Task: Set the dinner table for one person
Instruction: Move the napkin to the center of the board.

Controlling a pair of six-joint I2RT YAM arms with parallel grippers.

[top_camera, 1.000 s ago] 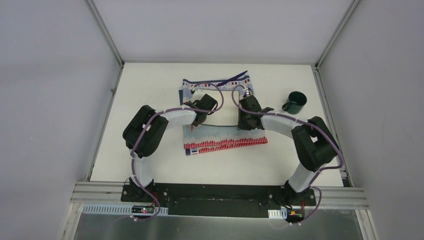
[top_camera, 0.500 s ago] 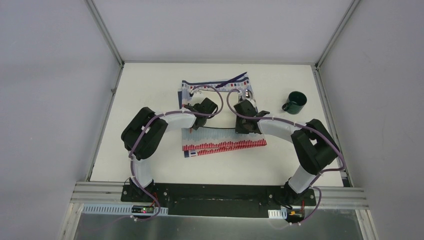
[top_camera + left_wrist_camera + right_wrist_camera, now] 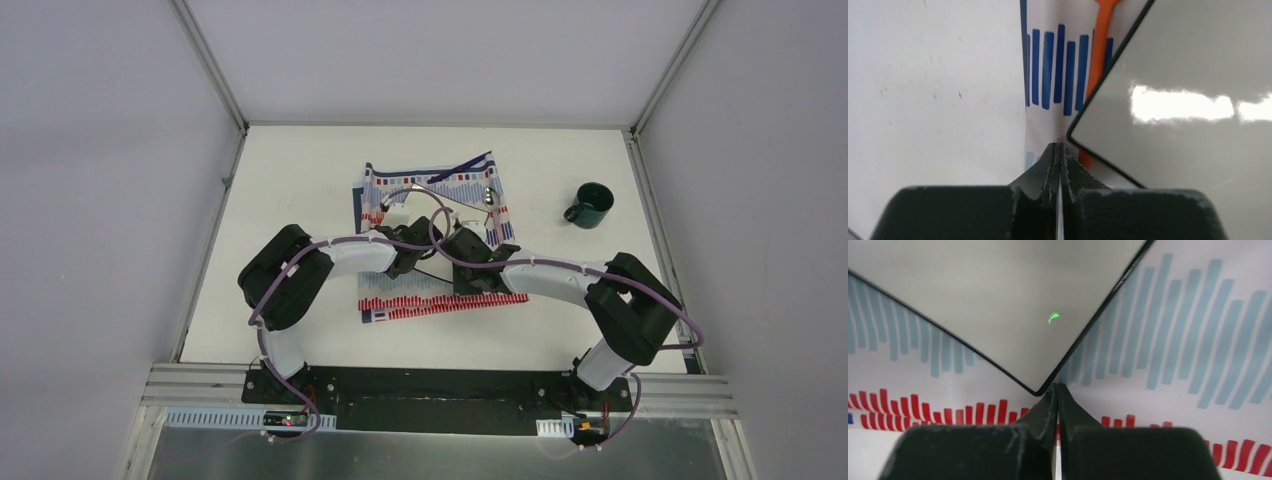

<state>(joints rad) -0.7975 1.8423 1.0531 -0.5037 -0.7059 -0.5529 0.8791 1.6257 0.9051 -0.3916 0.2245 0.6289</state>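
White desk (image 3: 300, 200) is spread beneath the striped cloth (image 3: 430, 300), which lies near its centre. The cloth is touched at the plate's corners by the left tool (image 3: 1058, 146) and the right tool (image 3: 1057, 386), both with jaws closed. Both should be drawn evenly and low, so the plate (image 3: 1198, 125) is not tipped.

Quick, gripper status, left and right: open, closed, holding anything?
Left gripper: closed, holding nothing, its tips on the striped cloth by the plate corner.
Right gripper: closed, holding nothing, its tips on the striped cloth by the plate corner.
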